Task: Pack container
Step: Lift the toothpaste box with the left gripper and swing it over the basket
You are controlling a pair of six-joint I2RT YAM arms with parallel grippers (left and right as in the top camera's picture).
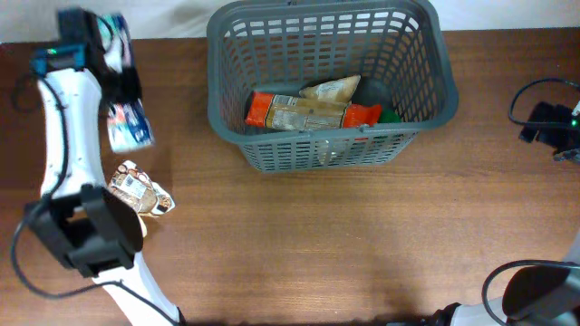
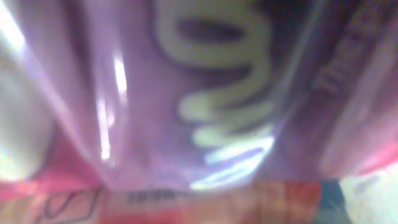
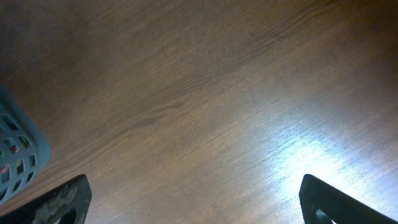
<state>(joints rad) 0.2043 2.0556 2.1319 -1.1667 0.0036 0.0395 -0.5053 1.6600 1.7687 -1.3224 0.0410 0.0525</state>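
The container (image 1: 328,150), a dark grey slotted basket, stands at the back middle of the table. Inside it lie an orange and tan packet (image 1: 299,113) and a beige packet (image 1: 332,90). My left gripper (image 1: 120,83) is at the far left of the table, holding up a white, blue and red snack packet (image 1: 130,125). In the left wrist view a glossy purple packet surface (image 2: 205,93) fills the frame right against the camera and hides the jaws, which appear shut on it. My right gripper (image 3: 202,211) hovers open over bare wood, with nothing between its fingers (image 3: 62,202).
A second small packet (image 1: 140,190) lies on the table near the left arm's base. A corner of the basket (image 3: 17,155) shows at the left of the right wrist view. The right arm (image 1: 553,127) sits at the table's right edge.
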